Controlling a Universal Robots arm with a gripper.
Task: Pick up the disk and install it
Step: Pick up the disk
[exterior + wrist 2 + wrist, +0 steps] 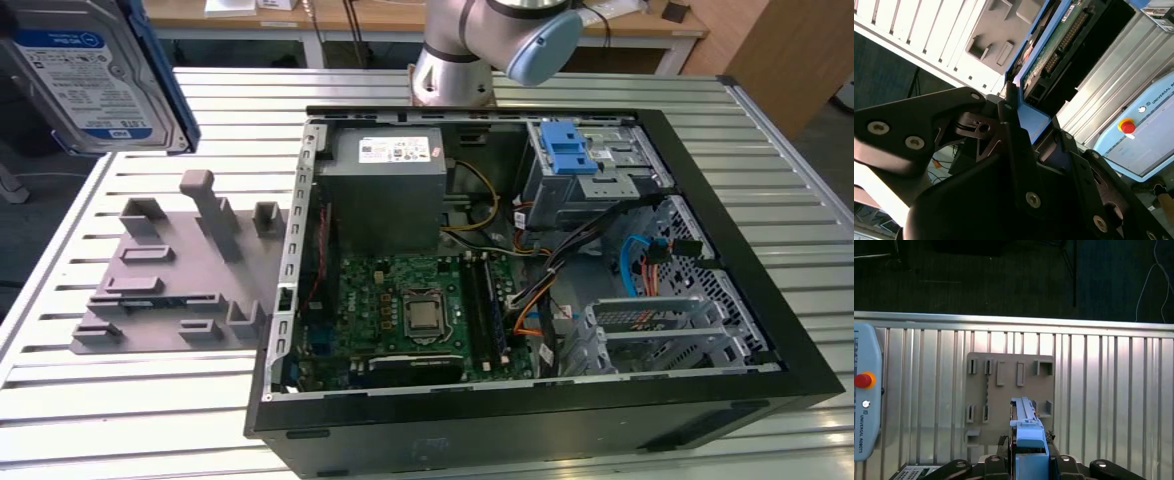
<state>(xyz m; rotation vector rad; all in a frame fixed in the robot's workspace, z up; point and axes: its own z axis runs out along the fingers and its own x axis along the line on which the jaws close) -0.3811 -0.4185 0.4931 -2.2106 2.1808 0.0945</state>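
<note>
The disk [91, 72], a silver drive with a blue-and-white label in a blue carrier bracket, hangs in the air at the exterior view's far left, above the table's edge. In the first wrist view my gripper [1030, 462] is shut on the disk [1026, 427], whose blue bracket stands edge-on between the black fingers [956, 467]. The second wrist view shows the disk's green circuit-board underside [1054, 47] and blue bracket clamped in the gripper [1029, 127]. Directly below lies the grey fixture plate [1004, 390] with empty slots.
The grey fixture plate [174, 275] sits on the slatted metal table, on the exterior view's left. Beside it lies the open black computer case [534, 425], with a grey power supply [387, 190], a motherboard and a drive cage with a blue latch [567, 150]. A teach pendant [864, 395] lies nearby.
</note>
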